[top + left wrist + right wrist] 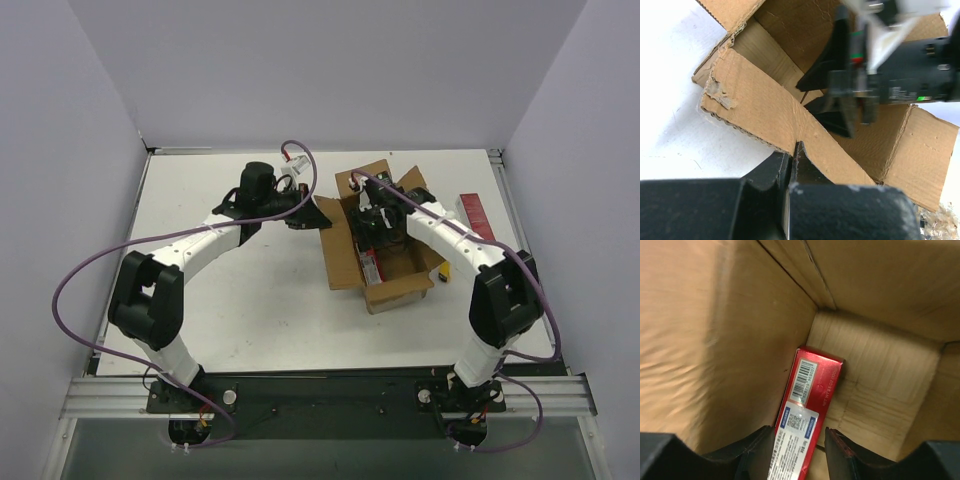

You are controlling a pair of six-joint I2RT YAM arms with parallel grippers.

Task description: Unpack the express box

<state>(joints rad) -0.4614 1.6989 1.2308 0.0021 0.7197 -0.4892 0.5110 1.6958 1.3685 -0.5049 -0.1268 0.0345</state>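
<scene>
The express box [338,258] is a brown carton standing open at the table's centre right, flaps spread. My left gripper [312,214] is at its left side, shut on the edge of the left flap [760,110]; in the left wrist view the gripper [791,155] pinches the cardboard rim. My right gripper [368,240] reaches down inside the box. In the right wrist view it [799,434] straddles a flat red pack [812,390] leaning against the inner wall. The left finger touches the pack, and a small gap shows at the right finger.
A second red pack [474,215] lies on the table right of the box, near the right wall. The box's inner walls [880,375] close in tightly around my right gripper. White tabletop [230,300] stretches left and in front of the box.
</scene>
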